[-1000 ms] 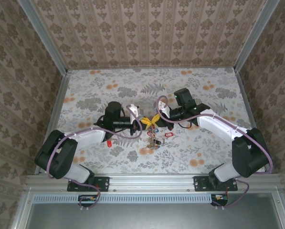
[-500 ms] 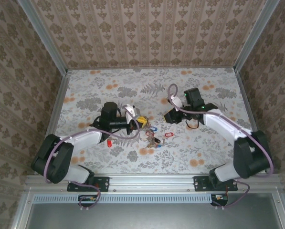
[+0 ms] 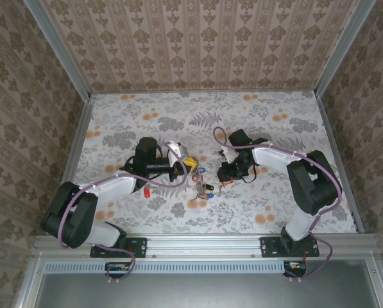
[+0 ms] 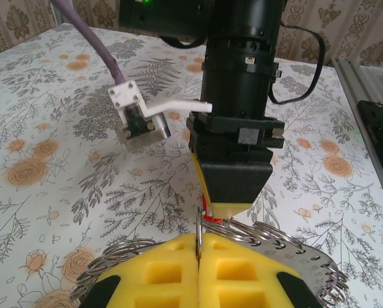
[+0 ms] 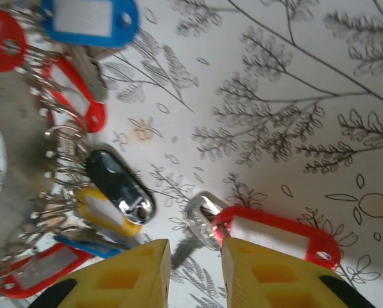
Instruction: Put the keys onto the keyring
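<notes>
a table (image 3: 274,192) in a floral cloth, grey leaves and orange blooms. patterned beige wallpaper on the back wall (image 3: 197,45) and both side walls. metal posts (image 3: 56,48) in the far corners. a metal rail (image 3: 204,244) along the near edge, a grey panel (image 3: 204,289) below it.

Left arm (image 3: 108,186): laid low and reaching forward-right, wrist level. Left gripper (image 3: 189,165) points toward table centre, yellow pads (image 4: 242,276) pressed together on the rim of the keyring (image 4: 306,264).

Right arm (image 3: 281,157): elbow folded, forearm running leftward, wrist pitched down. Right gripper (image 3: 224,176) aims steeply at the tabletop, yellow fingers (image 5: 124,276) parted by a narrow gap. The two grippers are a little apart, near each other.
</notes>
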### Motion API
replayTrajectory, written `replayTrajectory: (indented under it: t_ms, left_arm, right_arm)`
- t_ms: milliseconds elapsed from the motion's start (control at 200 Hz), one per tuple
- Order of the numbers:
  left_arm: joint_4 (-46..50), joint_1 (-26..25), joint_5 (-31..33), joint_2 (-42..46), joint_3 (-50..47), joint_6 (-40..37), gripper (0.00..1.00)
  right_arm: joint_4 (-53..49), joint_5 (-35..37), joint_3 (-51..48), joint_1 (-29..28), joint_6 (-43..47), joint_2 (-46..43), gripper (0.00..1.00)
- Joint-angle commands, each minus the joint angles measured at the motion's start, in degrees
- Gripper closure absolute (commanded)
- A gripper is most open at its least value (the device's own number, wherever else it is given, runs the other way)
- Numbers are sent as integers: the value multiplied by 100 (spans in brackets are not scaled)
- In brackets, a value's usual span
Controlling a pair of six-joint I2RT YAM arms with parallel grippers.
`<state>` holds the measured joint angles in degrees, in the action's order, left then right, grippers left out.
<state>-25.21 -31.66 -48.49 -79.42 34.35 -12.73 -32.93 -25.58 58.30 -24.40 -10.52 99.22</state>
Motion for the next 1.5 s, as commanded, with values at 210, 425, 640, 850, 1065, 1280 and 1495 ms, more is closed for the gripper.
replayTrajectory:
  t_ms: [210,425,640,850,1065,1280,1495]
  left_arm:
    - [86,37,-256,128,134,-118,100]
    - [174,37,-246,159,177,-155,100]
    - [222,37,-265,146,195,-164,100]
    - [267,35,-320,128,204,-177,100]
    - [266,32,-356,102,238,-168,100]
    - [310,28,-370,100,257,-193,100]
    - [356,30,-396,50,287,-215,100]
  right_arm:
    - [-491,392,168,-117,-41,143,75]
    - [-443,807,125,-84,-134,-272,71]
    - [-129,1180,-190,-20,-306,-497,68]
    - [-254,772,-158,56,-201,-228,74]
    - [-175,635,-122,56,-189,-51,73]
    - [-209,550,-101,53,-135,32,80]
    - [-118,354,-196,55,-82,-216,98]
